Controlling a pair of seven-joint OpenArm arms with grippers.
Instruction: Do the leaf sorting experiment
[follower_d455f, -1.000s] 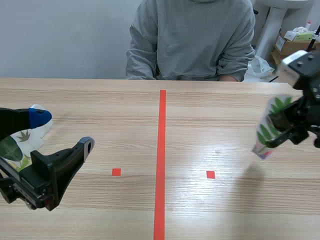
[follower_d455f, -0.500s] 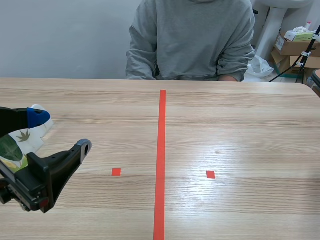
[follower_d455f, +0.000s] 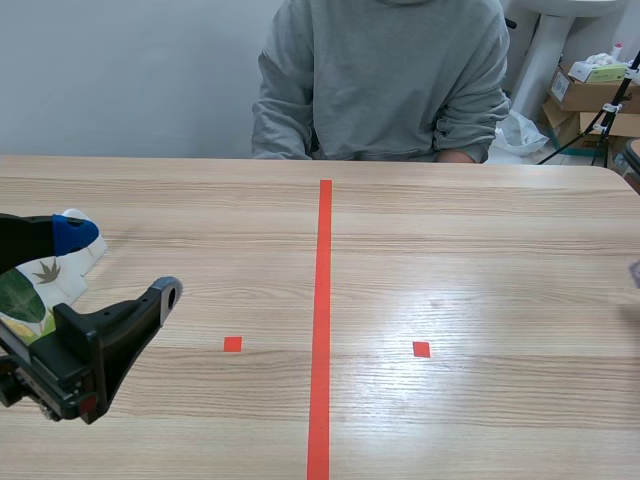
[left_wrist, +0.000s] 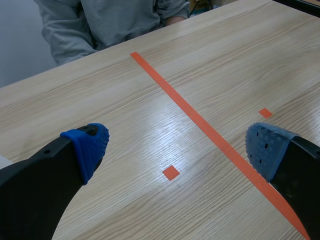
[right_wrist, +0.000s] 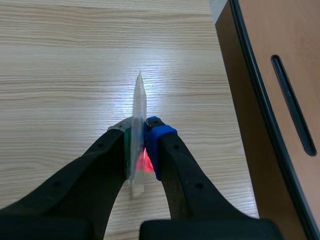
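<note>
Fingers (right_wrist: 161, 142) of the right gripper (right_wrist: 136, 134), pinched shut on a leaf card (right_wrist: 138, 97) standing edge-on between them, had swung out of the scene view within the last second, card seemingly not yet sorted; the left gripper (left_wrist: 175, 142) gaped wide, empty.

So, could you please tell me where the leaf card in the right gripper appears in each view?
Scene view: just its corner, at the right edge.
Left wrist view: not in it.
Right wrist view: leaf card edge-on, clamped in right gripper.
Shared landmark: the wooden table.
</note>
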